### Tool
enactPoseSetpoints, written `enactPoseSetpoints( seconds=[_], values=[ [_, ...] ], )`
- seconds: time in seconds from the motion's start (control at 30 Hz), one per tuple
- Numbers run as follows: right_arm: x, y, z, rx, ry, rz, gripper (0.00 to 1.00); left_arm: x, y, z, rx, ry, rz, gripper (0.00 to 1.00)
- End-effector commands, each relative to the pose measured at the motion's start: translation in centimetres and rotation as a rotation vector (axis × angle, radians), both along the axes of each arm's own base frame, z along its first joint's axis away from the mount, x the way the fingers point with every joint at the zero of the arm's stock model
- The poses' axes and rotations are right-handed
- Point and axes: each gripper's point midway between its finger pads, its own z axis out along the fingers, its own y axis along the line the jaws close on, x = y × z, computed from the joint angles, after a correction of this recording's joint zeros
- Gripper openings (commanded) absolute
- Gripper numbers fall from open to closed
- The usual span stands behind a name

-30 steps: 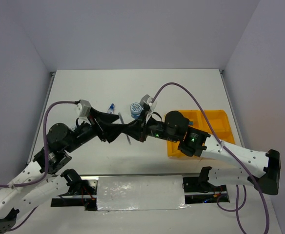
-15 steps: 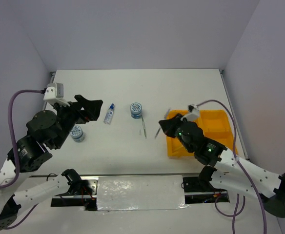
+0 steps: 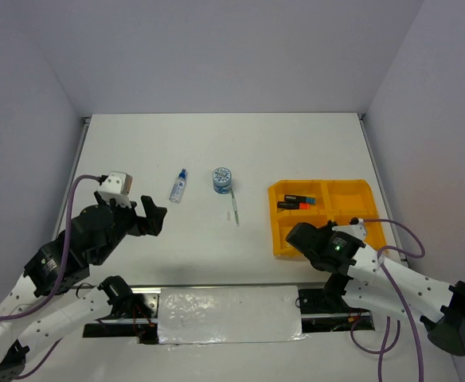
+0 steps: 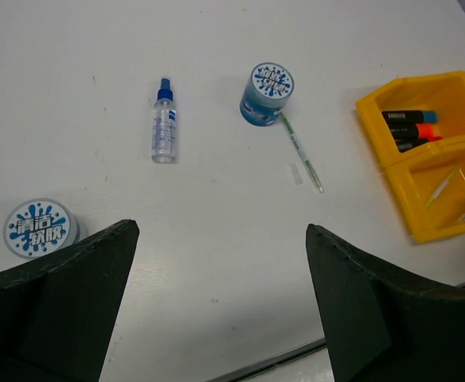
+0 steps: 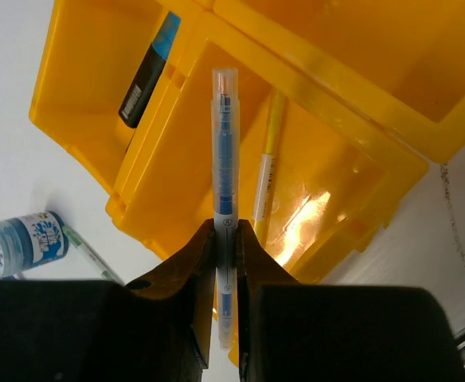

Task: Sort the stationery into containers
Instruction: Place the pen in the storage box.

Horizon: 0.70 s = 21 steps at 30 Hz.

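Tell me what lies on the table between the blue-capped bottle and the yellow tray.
A round blue-white pot and a thin pen beside it lie between the bottle and the tray; the left wrist view shows it best.

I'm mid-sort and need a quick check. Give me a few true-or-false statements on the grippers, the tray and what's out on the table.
1. The right gripper is shut on a blue pen. True.
2. The left gripper holds the spray bottle. False: its jaws are wide open and empty, and the spray bottle lies on the table.
3. Highlighters lie in a compartment of the yellow tray. True.
4. Both round pots are in the tray. False: one round pot and a second round pot both sit on the table.
5. A thin pen lies on the table close to a round pot. True.
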Motion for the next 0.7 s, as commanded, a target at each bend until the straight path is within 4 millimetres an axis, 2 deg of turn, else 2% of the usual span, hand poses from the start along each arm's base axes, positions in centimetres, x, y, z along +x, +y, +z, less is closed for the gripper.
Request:
enactPoseSetpoints(
  seconds=[0.0,0.07,0.2,0.43,0.67],
  values=[
    [0.5,-1.6,1.2,0.120,-0.113,-0.208,0.00,0.1,-0.6,-0.7,0.014,-0.043,-0.049,0.99],
    [0.5,-1.9,1.0,0.123,-0.124,-0.213,0.00,0.2,-1.0,-1.8,0.019,-0.037,-0.063,0.99],
    [0.3,-2.2,0.8,0.136,-0.133,-0.224,0.04,0.0,-0.8,-1.1,0.005,-0.063,-0.067,0.99],
    [0.5,-2.0,0.9,0.149,-0.157,-0.206,0.08,-0.3,-0.9,-1.6,-0.009,-0.054,-0.076,0.99],
    [0.8,-1.7,1.2,0.154,-0.176,-0.183,0.11,-0.7,-1.1,-1.2,-0.037,-0.074,-0.102,0.99]
  ],
)
